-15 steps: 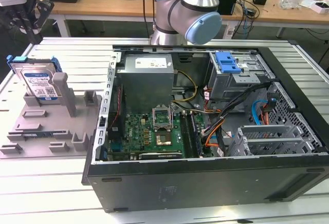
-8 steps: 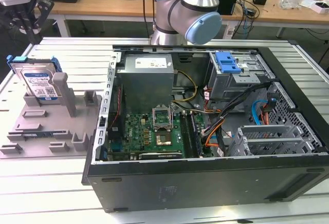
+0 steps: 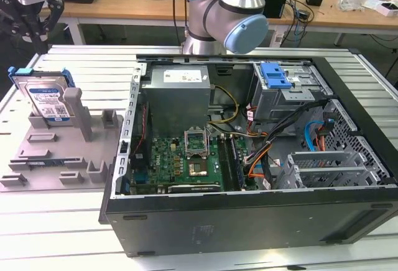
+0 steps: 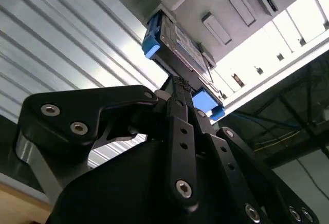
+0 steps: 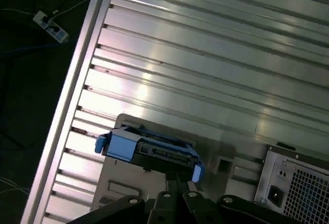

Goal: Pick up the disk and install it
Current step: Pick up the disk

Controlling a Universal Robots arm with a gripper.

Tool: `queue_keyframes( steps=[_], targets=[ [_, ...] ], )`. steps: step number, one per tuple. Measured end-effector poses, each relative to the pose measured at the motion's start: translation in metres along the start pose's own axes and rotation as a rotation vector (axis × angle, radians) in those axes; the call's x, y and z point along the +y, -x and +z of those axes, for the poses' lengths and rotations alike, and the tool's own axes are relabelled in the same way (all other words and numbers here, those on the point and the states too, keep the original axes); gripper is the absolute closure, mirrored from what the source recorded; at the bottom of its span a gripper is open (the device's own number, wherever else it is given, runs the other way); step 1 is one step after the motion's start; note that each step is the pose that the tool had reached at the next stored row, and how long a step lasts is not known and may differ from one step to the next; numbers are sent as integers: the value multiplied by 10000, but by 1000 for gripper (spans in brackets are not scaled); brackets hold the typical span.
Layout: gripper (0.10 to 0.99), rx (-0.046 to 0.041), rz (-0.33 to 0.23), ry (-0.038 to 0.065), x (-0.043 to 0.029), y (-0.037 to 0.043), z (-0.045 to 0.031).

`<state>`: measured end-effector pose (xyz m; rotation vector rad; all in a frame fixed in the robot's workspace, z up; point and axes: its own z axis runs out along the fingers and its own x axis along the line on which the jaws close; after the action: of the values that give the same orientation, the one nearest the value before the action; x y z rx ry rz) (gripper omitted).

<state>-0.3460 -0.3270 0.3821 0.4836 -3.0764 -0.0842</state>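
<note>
The disk (image 3: 41, 97), a flat silver rectangle with a white-and-blue label framed in blue plastic, stands tilted on edge in a moulded grey fixture (image 3: 50, 156), leaning by an upright grey post (image 3: 73, 106) on the ribbed aluminium desk (image 3: 62, 221). The black, bolted hand (image 3: 31, 25) hangs above it, clear of it; it is clenched on nothing. An open computer case (image 3: 249, 227) sits just beside the fixture.

In the exterior view, the gripper (image 3: 31, 25) at eleven o'clock is cut off by the frame's edge. At ten o'clock, the grey post (image 3: 78, 112) hides a lower corner of the disk (image 3: 42, 97).
</note>
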Motion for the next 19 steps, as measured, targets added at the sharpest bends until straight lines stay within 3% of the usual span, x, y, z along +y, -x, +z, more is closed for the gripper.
queue_keyframes(
  steps=[3, 4, 8, 11, 12, 13, 14, 17, 19],
  targets=[
    [980, 57, -984, -18, 0, 0, 8],
    [980, 93, -1604, -29, -1, 0, 18],
    [980, 139, -2409, -43, -1, 1, 31],
    [973, 201, -3482, -62, -3, 4, 44],
    [918, 217, -3750, -66, -5, 10, 44],
    [788, 232, -3997, -70, -7, 17, 45],
    [788, 244, -4190, -74, -10, 24, 45],
    [604, 270, -4652, -82, -18, 50, 45],
    [604, 294, -5065, -89, -25, 72, 47]
  ],
)
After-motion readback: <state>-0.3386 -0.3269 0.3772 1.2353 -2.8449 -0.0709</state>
